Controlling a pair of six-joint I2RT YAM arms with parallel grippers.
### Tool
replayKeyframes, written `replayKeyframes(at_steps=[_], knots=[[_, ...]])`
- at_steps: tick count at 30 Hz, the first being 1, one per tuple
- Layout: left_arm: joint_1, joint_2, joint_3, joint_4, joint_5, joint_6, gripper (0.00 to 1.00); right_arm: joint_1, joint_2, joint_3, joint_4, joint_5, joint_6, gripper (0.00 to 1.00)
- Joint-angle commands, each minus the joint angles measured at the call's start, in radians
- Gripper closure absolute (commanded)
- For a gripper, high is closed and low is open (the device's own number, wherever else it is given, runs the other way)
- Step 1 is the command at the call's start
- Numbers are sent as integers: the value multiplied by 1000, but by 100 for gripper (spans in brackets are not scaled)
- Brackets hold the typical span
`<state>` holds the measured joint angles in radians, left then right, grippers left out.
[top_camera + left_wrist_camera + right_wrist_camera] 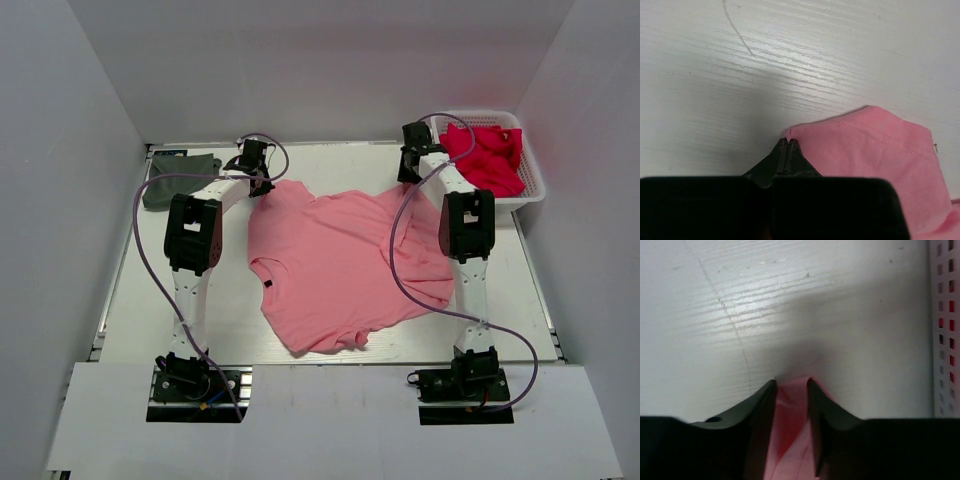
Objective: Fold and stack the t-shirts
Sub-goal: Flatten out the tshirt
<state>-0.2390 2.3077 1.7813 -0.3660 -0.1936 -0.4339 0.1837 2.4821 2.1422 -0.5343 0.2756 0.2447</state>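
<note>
salmon-pink t-shirt (340, 265): soft knit cloth, matt, lightly creased; a fine row of stitching runs along the hem in the left wrist view. dark grey t-shirt (178, 180): matt cloth. table (230, 305): white wood-grain surface, finely ridged, slight sheen under the light, a few hairline scratches. basket (532, 195): white plastic, perforated walls, smooth, low gloss. red cloth (485, 155) in it: matt fabric, rumpled. left gripper (788, 142) and right gripper (791, 390): black fingers, smooth and matt, plastic by appearance. enclosure walls (80, 150): plain, matt, off-white.
</note>
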Motion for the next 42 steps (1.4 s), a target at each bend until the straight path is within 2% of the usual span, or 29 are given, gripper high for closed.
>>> replayKeyframes(at_steps=[1, 2, 3, 4, 9, 12, 13, 15, 16, 19, 23, 25, 26, 28, 33, 37, 42], knots=[[-2, -11, 10, -59, -18, 11, 100, -7, 29, 62, 36, 31, -2, 66], [-2, -11, 10, -59, -18, 11, 100, -12, 26, 58, 45, 34, 2, 72], [-2, -11, 10, -59, -18, 11, 100, -7, 14, 44, 54, 40, 7, 91], [-2, -11, 10, -59, -18, 11, 100, -9, 8, 35, 63, 43, 10, 100], [-2, -45, 10, -12, -38, 11, 100, -9, -73, -48, 135, 39, -13, 100], [-2, -122, 0, 2, -78, 11, 100, -4, -155, -125, 204, 54, -36, 100], [-2, -149, -26, 28, -87, 20, 100, -4, -245, -178, 271, 54, -45, 100], [-2, -247, -54, 55, -118, 20, 100, -7, -314, -290, 313, 54, -68, 100], [-2, -281, -83, 76, -127, 29, 100, -4, -424, -321, 376, 47, -76, 100], [-11, -430, -150, 99, -144, 38, 100, 2, -608, -455, 440, 27, -122, 100], [-11, -651, -281, 148, -133, 38, 100, -3, -843, -577, 459, -18, -139, 100], [-11, -743, -359, 168, -98, 29, 100, -1, -906, -652, 461, -32, -154, 100], [-11, -833, -379, 186, -84, 29, 100, -1, -996, -683, 461, -47, -159, 100], [-11, -918, -421, 197, -55, 29, 100, -1, -1049, -726, 462, -68, -165, 100], [-11, -1134, -431, 174, -9, 38, 100, -3, -1299, -774, 444, -111, -174, 100], [-11, -1309, -431, 142, 10, 50, 100, -3, -1419, -791, 422, -139, -200, 100], [-11, -1406, -340, 84, 39, 81, 100, -4, -1564, -772, 379, -164, -219, 100]])
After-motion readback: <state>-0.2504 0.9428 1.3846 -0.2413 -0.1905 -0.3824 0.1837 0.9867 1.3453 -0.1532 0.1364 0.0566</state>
